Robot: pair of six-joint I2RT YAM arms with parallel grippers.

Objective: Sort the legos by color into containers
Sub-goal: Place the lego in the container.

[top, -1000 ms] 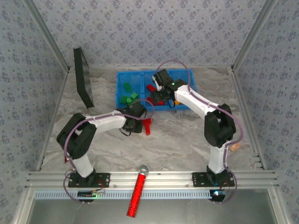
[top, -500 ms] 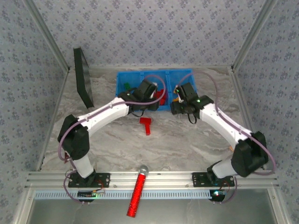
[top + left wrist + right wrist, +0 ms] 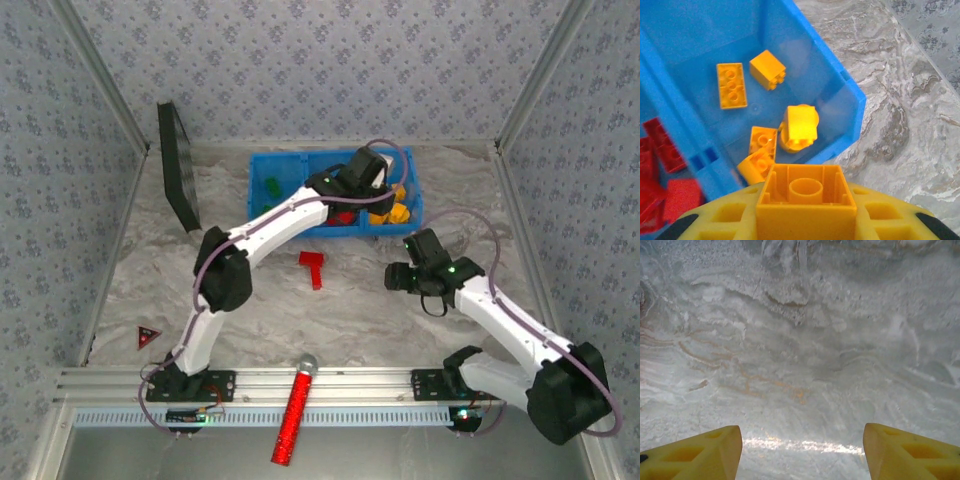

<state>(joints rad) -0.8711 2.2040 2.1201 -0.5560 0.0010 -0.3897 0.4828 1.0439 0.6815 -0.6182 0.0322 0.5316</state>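
Top external: left gripper [image 3: 375, 180] now over right compartment [image 3: 695, 40], clamping yellow brick [image 3: 806, 187]; right gripper [image 3: 802, 452] withdrawn, jaws apart.

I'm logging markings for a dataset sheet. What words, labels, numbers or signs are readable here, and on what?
None can be read.
The small red triangle at the left of the table is too small to read.
Studs on the yellow bricks show no legible lettering.

The marble-patterned table [image 3: 330, 320] carries a blue tray [image 3: 290, 157] at 12 o'clock. A red lego [image 3: 312, 266] lies alone near the centre. A black panel [image 3: 178, 165] stands tilted at 10 o'clock, and a small red triangle [image 3: 148, 337] lies at 8 o'clock. A red glittery cylinder [image 3: 292, 415] crosses the near rail at 6 o'clock.
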